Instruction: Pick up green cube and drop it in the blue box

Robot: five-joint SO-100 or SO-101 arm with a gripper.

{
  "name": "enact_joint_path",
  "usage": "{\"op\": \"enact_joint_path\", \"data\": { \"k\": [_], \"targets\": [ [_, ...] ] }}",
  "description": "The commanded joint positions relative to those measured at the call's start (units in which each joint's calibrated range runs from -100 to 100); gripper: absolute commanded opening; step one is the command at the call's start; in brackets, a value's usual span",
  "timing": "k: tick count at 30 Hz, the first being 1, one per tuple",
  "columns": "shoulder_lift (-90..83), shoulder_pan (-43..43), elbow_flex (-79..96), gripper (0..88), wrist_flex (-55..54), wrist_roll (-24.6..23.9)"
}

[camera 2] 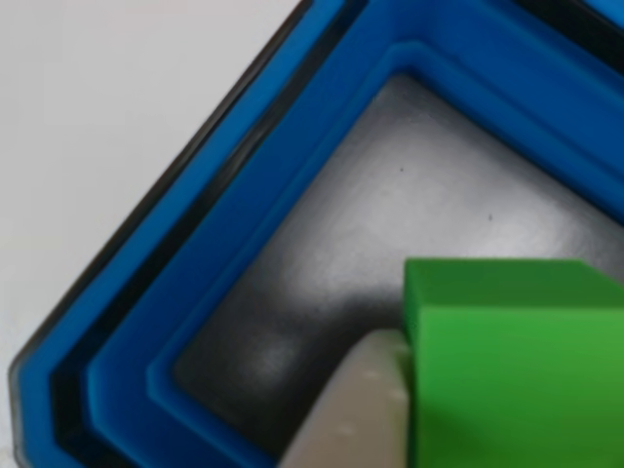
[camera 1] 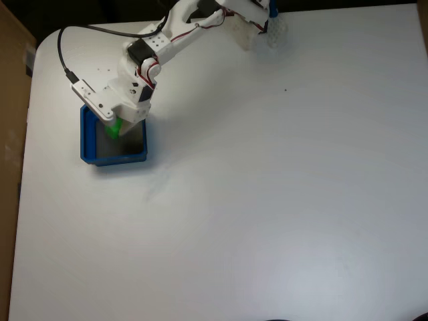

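Green cube (camera 1: 114, 127) over blue box (camera 1: 86, 137) floor, inside its walls, gripper (camera 1: 114, 126) clenched on it; you see white finger (camera 2: 351, 409) against cube side. Likely light, rigid, smooth; you hold flat opposite faces

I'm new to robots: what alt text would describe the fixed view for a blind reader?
A white robot arm reaches across a white table, its gripper holding a green cube over the blue box near the table's left edge. A black cable trails from the arm.

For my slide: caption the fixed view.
End effector holds green cube over blue box on white table.
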Motion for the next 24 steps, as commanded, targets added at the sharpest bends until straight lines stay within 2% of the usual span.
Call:
{"op": "enact_joint_path", "data": {
  "k": [1,6,15,24],
  "targets": [
    [-1.0,0.1,-3.5,0.9,-1.2,-0.1],
    [-1.2,0.1,-3.5,3.1,-1.2,-0.1],
    [-0.9,0.1,-3.5,21.6,-1.2,-0.2],
    [-1.1,0.2,-3.4,23.0,-1.2,-0.2]
  ]
}}
